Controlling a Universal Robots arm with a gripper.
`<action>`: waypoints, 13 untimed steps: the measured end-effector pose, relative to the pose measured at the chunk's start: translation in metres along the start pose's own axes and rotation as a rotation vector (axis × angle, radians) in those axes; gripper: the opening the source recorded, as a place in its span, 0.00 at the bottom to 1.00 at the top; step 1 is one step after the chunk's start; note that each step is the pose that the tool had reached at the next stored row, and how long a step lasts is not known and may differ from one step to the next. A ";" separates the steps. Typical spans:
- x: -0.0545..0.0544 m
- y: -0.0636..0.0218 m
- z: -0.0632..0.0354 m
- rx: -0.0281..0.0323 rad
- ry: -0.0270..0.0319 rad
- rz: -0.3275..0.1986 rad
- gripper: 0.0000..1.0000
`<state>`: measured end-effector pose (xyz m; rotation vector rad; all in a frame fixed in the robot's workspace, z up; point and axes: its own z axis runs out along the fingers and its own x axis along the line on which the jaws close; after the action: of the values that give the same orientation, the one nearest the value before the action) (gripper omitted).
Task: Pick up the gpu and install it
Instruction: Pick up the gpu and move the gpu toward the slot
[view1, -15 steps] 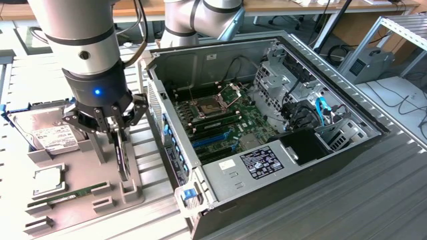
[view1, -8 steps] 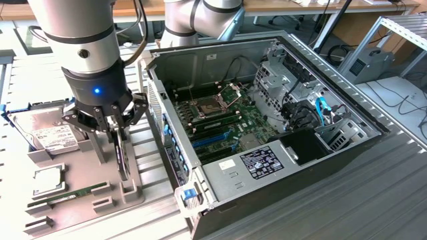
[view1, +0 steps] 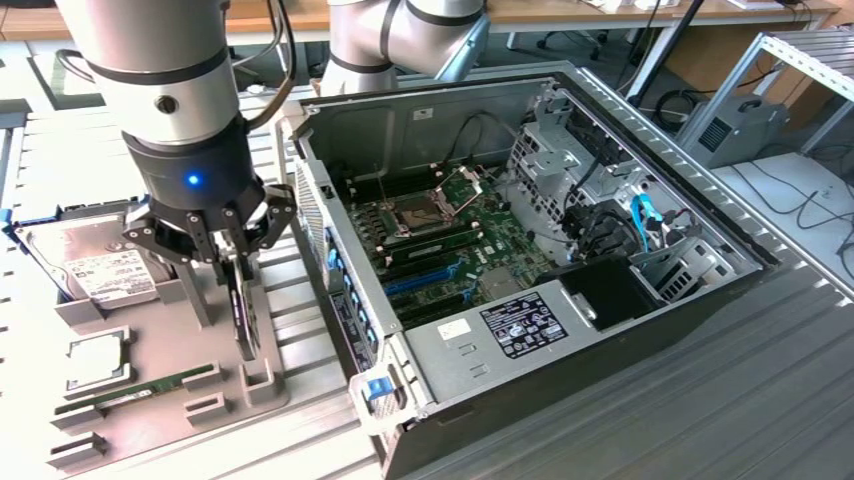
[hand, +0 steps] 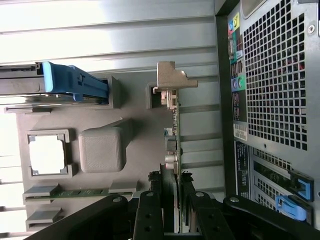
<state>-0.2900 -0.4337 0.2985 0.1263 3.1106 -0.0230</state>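
Observation:
The gpu (view1: 244, 312) stands on edge, a thin dark card over the grey holder tray (view1: 158, 335) at the exterior view's left. My gripper (view1: 234, 268) comes down on it from above, its black fingers pressed on both faces of the card's upper edge. In the wrist view the gpu (hand: 173, 131) runs away from the gripper (hand: 172, 196), green board edge-on, with its silver end bracket (hand: 172, 79) at the far end beside a grey tray block. Whether the card's lower edge still sits in the tray slot I cannot tell.
The open computer case (view1: 441, 345) lies at the exterior view's right of the tray, motherboard with blue slots (view1: 424, 280) exposed. Its perforated rear wall (hand: 272, 75) is close to the card. On the tray lie a hard drive (view1: 96, 268), a processor (view1: 91, 360) and a memory stick (view1: 150, 385).

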 end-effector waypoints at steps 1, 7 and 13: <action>0.000 0.0000 -0.0002 0.0000 0.0000 0.000 0.27; 0.000 0.0000 -0.0016 0.0000 0.0000 0.000 0.27; 0.000 -0.0001 -0.0059 0.0000 0.0000 0.000 0.27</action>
<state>-0.2900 -0.4337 0.3044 0.1263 3.1106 -0.0230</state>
